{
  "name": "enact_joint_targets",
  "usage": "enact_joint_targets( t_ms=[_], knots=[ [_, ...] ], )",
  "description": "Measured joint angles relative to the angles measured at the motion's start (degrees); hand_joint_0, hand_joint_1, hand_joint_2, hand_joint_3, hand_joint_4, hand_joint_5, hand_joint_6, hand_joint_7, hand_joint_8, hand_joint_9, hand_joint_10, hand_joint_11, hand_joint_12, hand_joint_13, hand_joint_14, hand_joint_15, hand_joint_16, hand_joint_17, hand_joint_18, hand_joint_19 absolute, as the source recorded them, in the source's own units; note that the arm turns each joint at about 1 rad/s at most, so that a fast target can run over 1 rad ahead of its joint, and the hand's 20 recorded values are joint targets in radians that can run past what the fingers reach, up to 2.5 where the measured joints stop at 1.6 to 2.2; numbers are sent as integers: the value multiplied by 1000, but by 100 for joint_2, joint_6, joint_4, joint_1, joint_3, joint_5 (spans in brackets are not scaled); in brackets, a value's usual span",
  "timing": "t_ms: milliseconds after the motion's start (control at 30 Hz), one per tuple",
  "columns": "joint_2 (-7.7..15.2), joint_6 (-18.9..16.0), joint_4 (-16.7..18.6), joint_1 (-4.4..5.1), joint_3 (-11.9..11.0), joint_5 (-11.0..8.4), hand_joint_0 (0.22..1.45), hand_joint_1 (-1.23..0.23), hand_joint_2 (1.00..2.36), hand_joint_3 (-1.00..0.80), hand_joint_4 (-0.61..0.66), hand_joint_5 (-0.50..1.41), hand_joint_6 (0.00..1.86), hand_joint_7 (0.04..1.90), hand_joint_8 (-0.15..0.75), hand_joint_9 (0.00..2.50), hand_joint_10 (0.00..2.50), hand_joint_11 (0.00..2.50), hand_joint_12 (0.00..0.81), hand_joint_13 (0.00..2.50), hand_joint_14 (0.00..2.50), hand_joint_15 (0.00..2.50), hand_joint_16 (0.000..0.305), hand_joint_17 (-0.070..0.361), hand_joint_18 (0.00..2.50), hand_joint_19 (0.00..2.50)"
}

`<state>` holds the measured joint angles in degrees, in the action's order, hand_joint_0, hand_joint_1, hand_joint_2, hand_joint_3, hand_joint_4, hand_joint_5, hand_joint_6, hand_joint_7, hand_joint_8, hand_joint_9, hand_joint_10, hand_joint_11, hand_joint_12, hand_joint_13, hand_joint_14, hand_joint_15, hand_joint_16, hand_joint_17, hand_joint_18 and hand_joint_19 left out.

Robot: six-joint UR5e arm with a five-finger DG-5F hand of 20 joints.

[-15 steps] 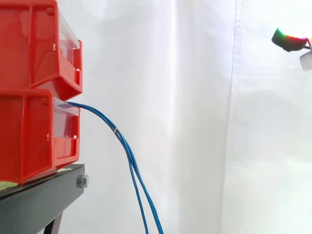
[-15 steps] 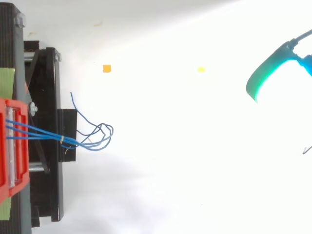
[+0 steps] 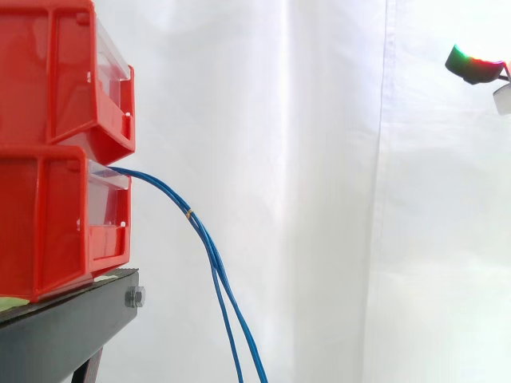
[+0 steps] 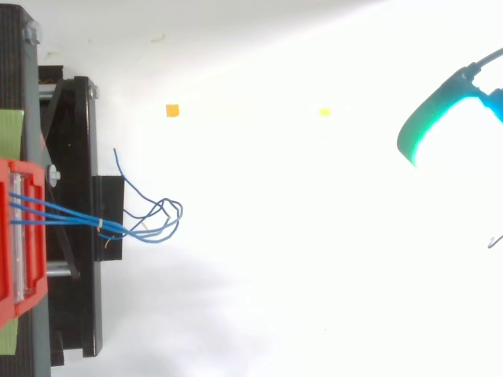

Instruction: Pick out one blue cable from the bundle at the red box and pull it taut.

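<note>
Almost nothing changes from 0.5 seconds ago: the robot hand (image 4: 426, 119) stays at the right edge, well apart from the blue cables (image 3: 209, 249), and it is released, not clenched. The cables hang loose from the lower red box (image 3: 48, 223), untouched.

This looks like a robot lab's test rig rather than a home; a plain white curtain (image 3: 319, 159) closes off the background; two red storage bins (image 3: 48, 215) sit stacked on a black metal stand (image 3: 64, 335) fixed with a bolt (image 3: 135, 298); blue cables (image 3: 211, 255) hang from the lower bin; a small orange marker (image 4: 172, 111) and a yellow marker (image 4: 324, 112) lie on the bare white floor (image 4: 275, 275); a robot hand (image 4: 424, 126) shows at the edge.
</note>
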<state>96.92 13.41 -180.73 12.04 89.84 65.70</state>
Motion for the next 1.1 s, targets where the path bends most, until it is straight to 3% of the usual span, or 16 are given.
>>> enact_joint_targets(
  t_ms=[167,433,700,900,1100],
  knots=[
    [0,1,-122,-28,-1,5,550,-560,1002,-475,156,-210,502,678,227,633,8,200,267,510,5,137,38,85,418,498],
    [-3,-4,-168,3,0,11,550,-558,1002,-475,155,-210,502,677,230,630,7,194,268,511,5,138,38,85,424,493],
    [69,51,-105,-69,41,79,549,-557,1002,-476,155,-211,502,678,233,626,7,192,271,510,5,137,38,85,422,495],
    [493,105,207,-90,66,26,547,-556,1001,-482,156,-212,502,676,235,622,8,205,272,506,5,136,38,85,424,502],
    [1104,173,833,-103,67,-114,545,-558,1001,-485,150,-214,502,674,236,615,8,198,273,500,5,138,38,85,423,498]
  ],
)
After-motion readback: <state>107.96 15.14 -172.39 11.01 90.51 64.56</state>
